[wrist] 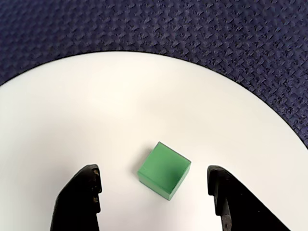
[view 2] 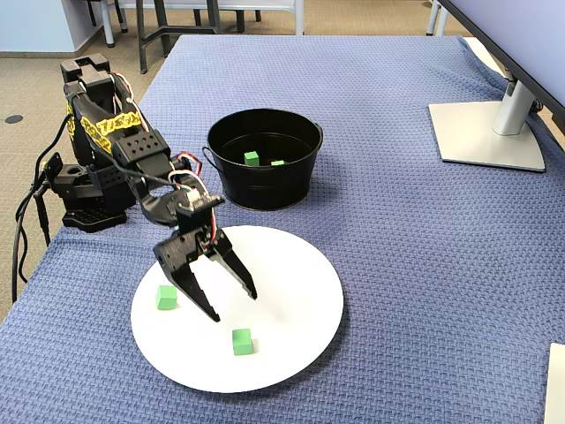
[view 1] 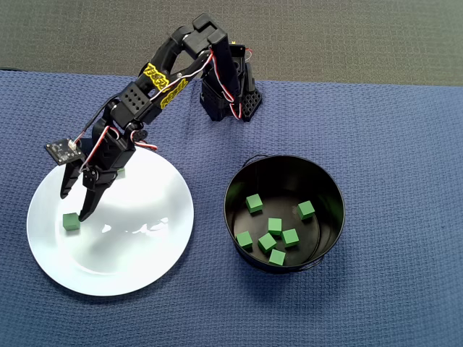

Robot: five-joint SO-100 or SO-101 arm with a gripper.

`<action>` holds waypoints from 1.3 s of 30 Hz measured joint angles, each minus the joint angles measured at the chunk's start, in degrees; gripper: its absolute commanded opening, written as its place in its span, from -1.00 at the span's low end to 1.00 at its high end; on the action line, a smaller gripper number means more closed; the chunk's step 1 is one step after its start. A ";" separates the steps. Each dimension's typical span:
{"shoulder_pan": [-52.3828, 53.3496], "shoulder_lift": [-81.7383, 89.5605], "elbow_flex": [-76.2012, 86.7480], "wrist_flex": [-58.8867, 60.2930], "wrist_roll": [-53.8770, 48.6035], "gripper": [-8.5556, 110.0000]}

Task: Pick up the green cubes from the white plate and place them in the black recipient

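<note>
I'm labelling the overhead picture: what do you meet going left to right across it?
White plate with one green cube near its left edge, gripper open above it → black recipient holding seven green cubes.

An office: monitor stand [view 2: 491, 124] on the cloth-covered table [view 2: 397, 265], chair legs [view 2: 159, 26] behind.

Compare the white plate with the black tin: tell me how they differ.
The plate is a flat white disc; the tin is black with tall straight walls and a thin wire handle. The plate is wider than the tin. In the fixed view two green cubes lie on the plate, while the overhead view shows seven in the tin. The open pincer hangs over the plate, not the tin. Both are round and sit on the blue cloth.
</note>
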 measured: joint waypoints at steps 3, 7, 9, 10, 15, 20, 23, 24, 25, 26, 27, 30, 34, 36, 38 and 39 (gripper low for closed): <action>0.09 -2.37 0.00 -2.64 -0.26 -0.51; 0.09 -4.75 0.00 -3.78 -0.79 -0.51; 0.18 -5.80 0.00 -4.66 -0.79 -0.51; 0.18 -6.24 0.00 -5.01 -0.79 -0.51; 0.26 -7.38 0.00 -6.77 -1.14 -0.51; 0.35 -8.35 0.00 -7.82 -1.14 -0.52; 0.35 -9.67 0.00 -8.00 -1.14 -0.52; 0.35 -10.11 0.00 -8.00 -1.14 -0.52; 0.44 -10.63 -0.09 -8.00 -1.05 -0.52; 0.44 -11.16 -0.35 -8.09 -0.79 -0.52; 0.44 -11.60 -0.44 -8.09 -0.44 -0.52; 0.53 -12.04 -0.97 -8.17 0.18 -0.52; 0.62 -12.66 -1.58 -8.17 0.97 -0.57; 0.62 -13.36 -2.29 -8.17 1.49 -0.57; 0.62 -13.71 -3.16 -8.00 1.49 -0.57; 0.62 -13.89 -3.43 -7.91 1.49 -0.57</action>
